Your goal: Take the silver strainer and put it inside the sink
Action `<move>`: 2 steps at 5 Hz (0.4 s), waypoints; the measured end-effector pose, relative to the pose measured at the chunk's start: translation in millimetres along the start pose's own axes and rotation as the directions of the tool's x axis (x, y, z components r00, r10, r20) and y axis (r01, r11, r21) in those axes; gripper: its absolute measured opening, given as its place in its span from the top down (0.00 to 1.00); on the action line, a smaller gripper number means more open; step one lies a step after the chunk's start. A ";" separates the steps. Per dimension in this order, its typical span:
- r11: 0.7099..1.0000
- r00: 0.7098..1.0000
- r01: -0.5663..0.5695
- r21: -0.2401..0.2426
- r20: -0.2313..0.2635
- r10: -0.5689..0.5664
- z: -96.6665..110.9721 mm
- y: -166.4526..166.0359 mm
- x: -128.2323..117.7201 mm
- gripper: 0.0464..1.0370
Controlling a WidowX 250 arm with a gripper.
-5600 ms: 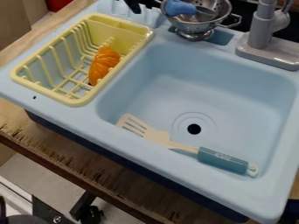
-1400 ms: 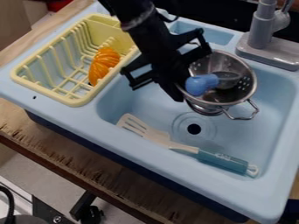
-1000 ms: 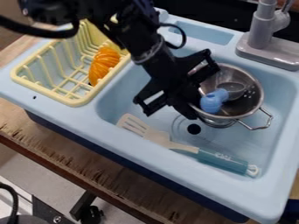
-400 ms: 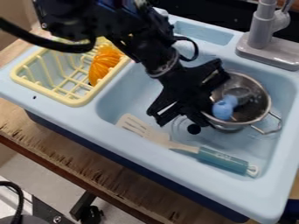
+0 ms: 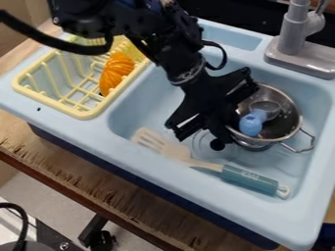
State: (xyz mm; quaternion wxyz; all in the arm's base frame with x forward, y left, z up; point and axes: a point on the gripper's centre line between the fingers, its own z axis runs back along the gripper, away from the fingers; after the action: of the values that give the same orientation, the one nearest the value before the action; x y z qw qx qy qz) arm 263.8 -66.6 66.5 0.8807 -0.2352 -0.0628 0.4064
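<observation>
Inside the sink (image 5: 140, 110), the silver strainer (image 5: 284, 128), with a blue item (image 5: 251, 125) in it, is held at its side by the closed-in fingers of the gripper (image 5: 222, 137).

Kitchen pieces, as counted: one sink basin (image 5: 147, 110), with one round drain hole (image 5: 216, 144); one faucet (image 5: 292, 32); one silver strainer (image 5: 284, 125); one blue-ended utensil (image 5: 251, 124); one spatula (image 5: 252, 181); one yellow dish rack (image 5: 49, 104); one orange ribbed piece (image 5: 115, 72). Each kind numbered one, and the strainer, the utensil and the spatula made three in the basin.
</observation>
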 end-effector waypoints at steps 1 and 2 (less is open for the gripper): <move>1.000 1.000 0.000 0.013 -0.016 0.000 2.8 -1.5 -0.1 0.76; 1.000 1.000 -0.004 -0.004 -0.015 0.003 14.6 -4.5 -0.3 0.50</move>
State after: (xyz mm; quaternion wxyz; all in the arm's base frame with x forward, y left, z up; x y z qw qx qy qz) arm 262.3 -64.0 81.4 0.8800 -0.2401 -0.0565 0.4060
